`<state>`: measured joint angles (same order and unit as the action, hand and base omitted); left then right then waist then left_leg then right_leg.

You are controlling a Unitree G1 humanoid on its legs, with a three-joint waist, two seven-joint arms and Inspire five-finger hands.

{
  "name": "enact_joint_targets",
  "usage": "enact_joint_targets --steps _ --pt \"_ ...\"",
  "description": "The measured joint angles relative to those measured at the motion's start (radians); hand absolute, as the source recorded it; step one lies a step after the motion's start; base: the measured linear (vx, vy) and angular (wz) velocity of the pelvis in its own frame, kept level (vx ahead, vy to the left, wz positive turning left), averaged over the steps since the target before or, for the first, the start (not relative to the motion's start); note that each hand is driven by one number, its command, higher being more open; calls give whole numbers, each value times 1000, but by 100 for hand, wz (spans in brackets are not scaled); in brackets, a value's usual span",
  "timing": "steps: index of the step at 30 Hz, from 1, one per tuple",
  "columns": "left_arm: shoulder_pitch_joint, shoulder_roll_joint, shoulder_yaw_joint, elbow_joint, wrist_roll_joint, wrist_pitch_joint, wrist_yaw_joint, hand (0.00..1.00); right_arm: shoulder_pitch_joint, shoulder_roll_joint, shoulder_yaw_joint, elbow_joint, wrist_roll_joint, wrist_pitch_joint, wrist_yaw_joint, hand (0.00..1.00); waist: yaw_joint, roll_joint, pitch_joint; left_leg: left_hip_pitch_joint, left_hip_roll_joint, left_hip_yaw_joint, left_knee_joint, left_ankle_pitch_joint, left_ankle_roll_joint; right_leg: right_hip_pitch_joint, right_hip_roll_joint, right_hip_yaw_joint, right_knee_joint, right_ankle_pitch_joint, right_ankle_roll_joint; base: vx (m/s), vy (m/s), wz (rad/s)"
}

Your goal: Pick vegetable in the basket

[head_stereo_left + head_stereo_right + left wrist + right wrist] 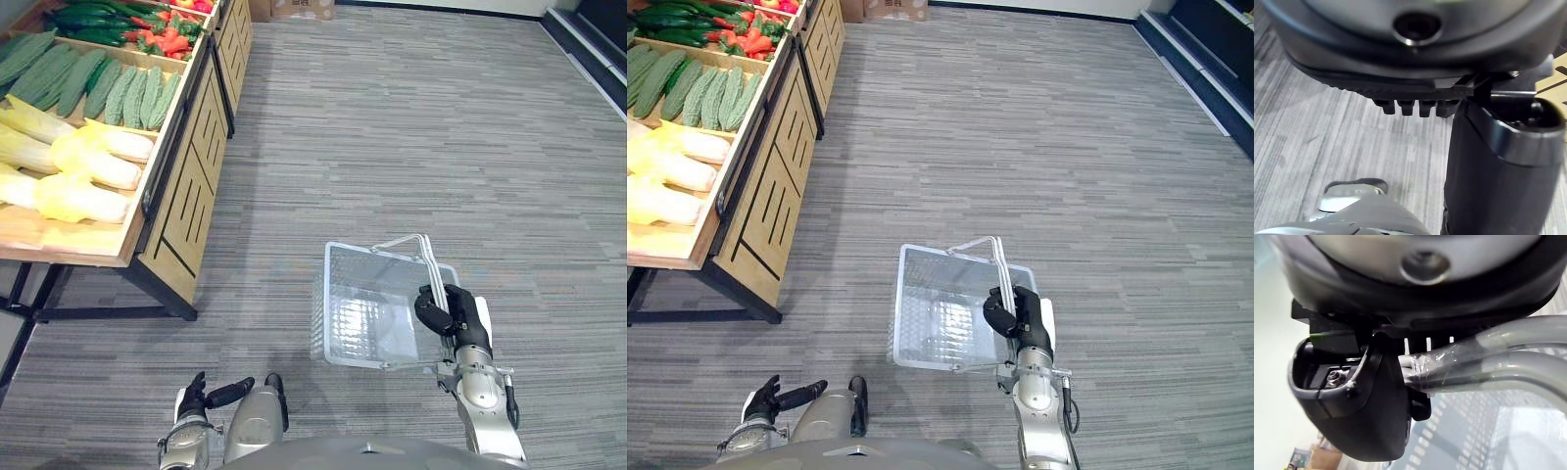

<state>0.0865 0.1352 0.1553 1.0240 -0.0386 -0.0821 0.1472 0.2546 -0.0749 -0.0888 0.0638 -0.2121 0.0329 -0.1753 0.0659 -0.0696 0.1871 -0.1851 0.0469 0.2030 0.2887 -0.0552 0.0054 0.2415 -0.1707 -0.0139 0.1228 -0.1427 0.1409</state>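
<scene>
A clear mesh basket (355,323) hangs just above the carpet with nothing visible inside it. My right hand (451,311) is shut on its two pale handles (423,250); the right wrist view shows the thumb (1366,401) wrapped under the handles (1498,357). My left hand (201,392) hangs low at the bottom left, relaxed and holding nothing, well apart from the basket. The vegetables lie on a wooden display stand (186,166) at the left: pale cabbages (83,171), bumpy green gourds (98,83) and red peppers (167,41).
The stand's dark metal frame and legs (157,284) reach out over the floor toward me. More wooden stands (233,44) run along the left toward the back. Grey striped carpet (411,127) stretches ahead and to the right.
</scene>
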Motion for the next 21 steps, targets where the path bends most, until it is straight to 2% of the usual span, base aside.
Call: enact_joint_targets --steps 3,7,10,11,12,14,15,16,17,19,21 --pt "4 -2 -1 7 0 0 -1 100 -11 1 24 10 0 -1 0 0 16 7 -16 0 -6 44 -39 7 7 -50 -18 33 21 5 9 16 60 -39" --pt "14 -2 -8 2 -1 -1 -3 100 -14 1 63 24 -14 -1 11 0 16 10 -26 16 -11 63 -79 12 16 -102 -22 47 87 28 21 19 70 -17" --pt "45 4 -23 -17 -1 -3 -6 100 7 1 59 39 -17 0 17 0 13 -3 -45 58 -40 49 -142 14 28 -164 -32 45 239 41 16 72 125 14" --pt "53 9 -24 -16 -1 -2 -7 100 13 1 58 42 -17 0 17 0 9 -10 -49 75 -59 37 -158 13 37 -199 -40 46 333 53 -1 100 101 34" --pt "56 9 -27 -17 -1 -2 -7 100 14 1 54 42 -18 0 16 0 8 -10 -49 82 -64 30 -159 9 42 -219 -41 46 386 70 -18 118 115 41" --pt "78 9 -44 -18 -1 0 -7 100 25 1 50 43 -19 3 16 0 -4 -7 -48 134 -78 -3 -171 -11 63 -292 -44 44 585 208 -39 153 146 47" --pt "81 6 -44 -18 -2 0 -7 100 28 1 52 43 -19 3 16 0 -6 -6 -48 148 -80 -10 -169 -21 70 -305 -45 43 637 227 -44 187 126 38" --pt "92 6 -43 -19 -3 1 -6 100 28 2 61 42 -20 3 16 0 -8 -2 -44 175 -83 -18 -163 -37 80 -349 -50 34 751 195 -76 199 90 27" --pt "101 5 -44 -19 -3 5 -7 100 27 3 63 42 -20 3 17 0 -13 -5 -45 204 -84 -32 -158 -48 87 -383 -51 1 843 134 -94 241 82 26" --pt "101 5 -45 -19 -2 9 -7 100 29 3 62 42 -20 3 17 0 -21 5 -39 238 -83 -49 -155 -66 91 -423 -48 -46 895 58 -102 202 31 27" --pt "100 16 -72 -19 -2 17 -10 100 33 3 60 42 -19 3 17 0 -30 4 -40 280 -83 -70 -157 -90 89 -478 -22 -96 825 -27 -96 198 -26 31"
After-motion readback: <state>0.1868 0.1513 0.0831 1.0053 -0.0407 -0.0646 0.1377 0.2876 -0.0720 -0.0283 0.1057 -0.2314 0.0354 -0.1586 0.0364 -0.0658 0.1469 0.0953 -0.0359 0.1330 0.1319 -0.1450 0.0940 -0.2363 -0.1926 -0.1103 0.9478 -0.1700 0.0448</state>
